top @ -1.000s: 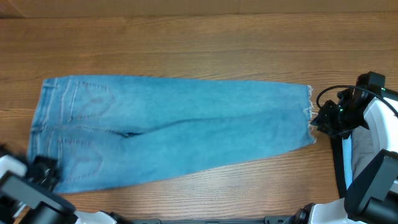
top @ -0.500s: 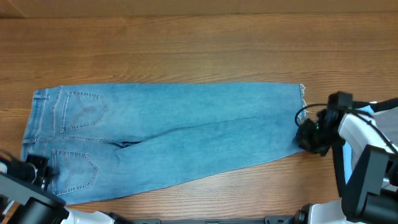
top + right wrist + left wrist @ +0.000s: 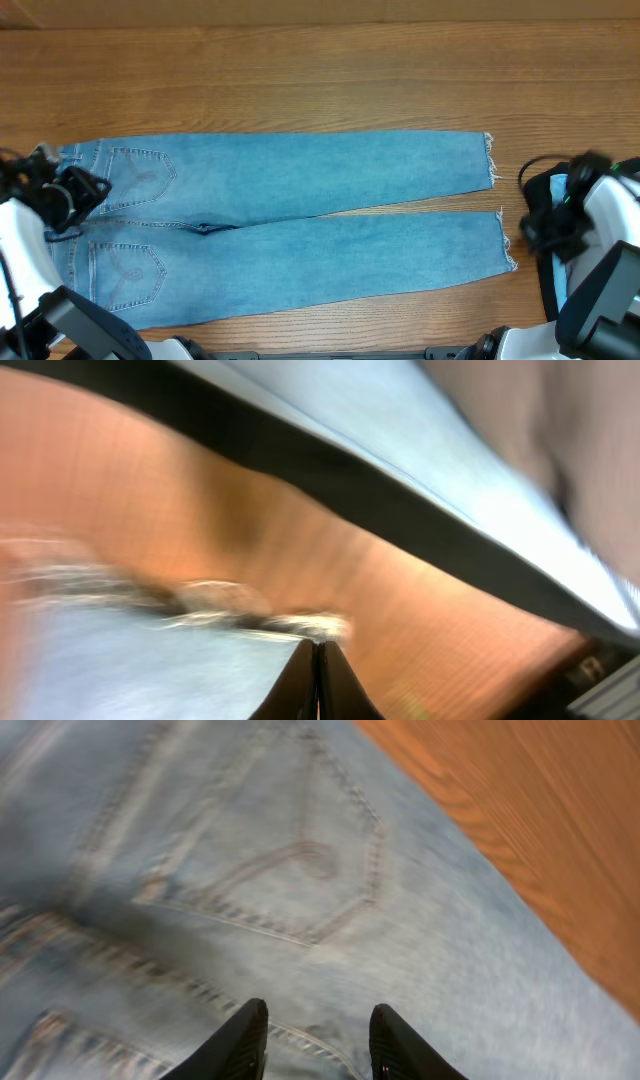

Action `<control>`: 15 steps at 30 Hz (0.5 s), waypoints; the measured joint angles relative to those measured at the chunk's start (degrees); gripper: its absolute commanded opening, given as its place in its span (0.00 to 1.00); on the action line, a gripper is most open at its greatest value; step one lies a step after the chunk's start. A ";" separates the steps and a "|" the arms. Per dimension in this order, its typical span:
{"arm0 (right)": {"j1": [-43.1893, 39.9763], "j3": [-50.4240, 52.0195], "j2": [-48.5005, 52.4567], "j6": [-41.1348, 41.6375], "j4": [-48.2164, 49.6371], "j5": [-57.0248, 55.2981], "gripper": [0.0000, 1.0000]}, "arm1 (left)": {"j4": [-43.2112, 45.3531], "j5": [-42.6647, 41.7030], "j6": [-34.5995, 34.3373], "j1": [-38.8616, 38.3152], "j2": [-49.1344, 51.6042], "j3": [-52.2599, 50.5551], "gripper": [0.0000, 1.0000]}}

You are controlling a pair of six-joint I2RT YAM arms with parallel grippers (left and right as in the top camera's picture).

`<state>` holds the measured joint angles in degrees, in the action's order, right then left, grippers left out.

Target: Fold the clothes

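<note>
Since the jeans (image 3: pixel 300 210) lie flat on the worktop (image 3: pixel 300 60) with their back pockets up, waist at 9 o'clock and frayed hems at 3 o'clock, I judge the spreading finished and the first fold not yet begun. The two legs part in a narrow V, with bare worktop showing between them toward 3 o'clock.

My left tool (image 3: pixel 78 190) hangs over the waistband. Its fingers (image 3: pixel 245 1040) are parted with nothing between them, and a back pocket (image 3: pixel 290 870) lies just ahead. My right tool (image 3: pixel 540 225) sits just off the hem of the 6 o'clock leg. Its wrist view is blurred, but the fingers (image 3: pixel 302 690) look pressed together on nothing.

To fold well, I would pinch the 6 o'clock waist corner and that leg's hem. Then I would lift both evenly and lay this leg over the 12 o'clock one so the edges match. An uneven lift would likely drag and wrinkle the denim.
</note>
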<state>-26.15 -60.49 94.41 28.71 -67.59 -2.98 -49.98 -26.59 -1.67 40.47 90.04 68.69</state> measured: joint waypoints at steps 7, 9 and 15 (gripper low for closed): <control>6.23 -12.92 -2.32 -12.22 8.26 19.47 0.08 | 5.31 5.01 4.44 -11.02 0.37 -0.02 0.06; 9.38 -12.85 -2.05 -12.44 12.11 21.35 0.08 | 6.14 7.26 4.92 -13.11 1.09 -0.02 0.05; 17.90 -11.91 5.57 -7.89 24.96 20.96 0.04 | 7.87 14.84 4.31 -14.84 6.19 -0.02 0.04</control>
<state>-8.25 -72.40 99.98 20.82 -42.63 17.98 -42.11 -11.75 2.63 25.63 96.23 68.66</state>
